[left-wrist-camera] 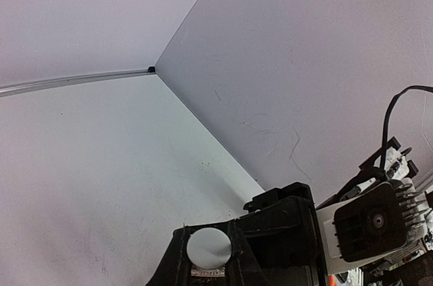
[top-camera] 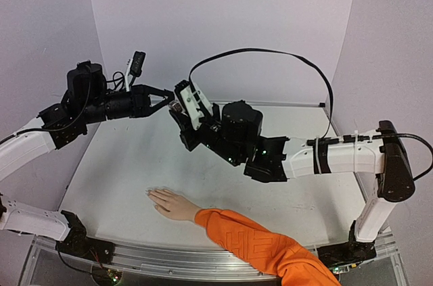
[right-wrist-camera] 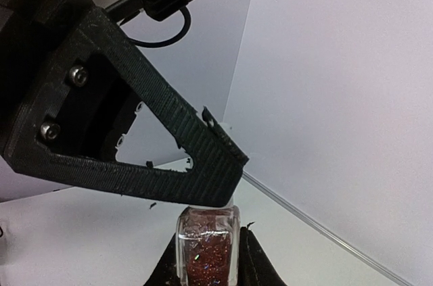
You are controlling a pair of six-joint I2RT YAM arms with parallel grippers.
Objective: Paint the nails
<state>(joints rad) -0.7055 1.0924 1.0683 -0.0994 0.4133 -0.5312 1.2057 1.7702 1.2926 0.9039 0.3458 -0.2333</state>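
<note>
Left gripper [top-camera: 166, 99]: jaws clenched. In its wrist view a pale disc [left-wrist-camera: 209, 247] sat between its dark fingers [left-wrist-camera: 177, 259]; I could not tell whether this was the bottle's cap. Right gripper [top-camera: 177, 108]: closed on a small glass bottle [right-wrist-camera: 207, 249] of red glitter polish. I saw the bottle standing upright in that wrist view, with a black pad on either side of it. One ribbed finger of the left gripper [right-wrist-camera: 172, 157] crossed directly over the bottle's top and hid whatever was there. From the top camera I noted the two grippers meeting tip to tip, raised above the table [top-camera: 128, 164], left of centre and toward the far side. The bottle itself was too small to make out from there. The beige hand [top-camera: 170, 204] lay flat on the table at the near edge, about centre, fingers pointing left. Its orange sleeve [top-camera: 260, 247] ran off toward the near right. The nails [top-camera: 150, 193] were at the left ends of those fingers and barely separable from the skin; I could not read their colour. Both grippers were well apart from the hand, farther back and above it.
</note>
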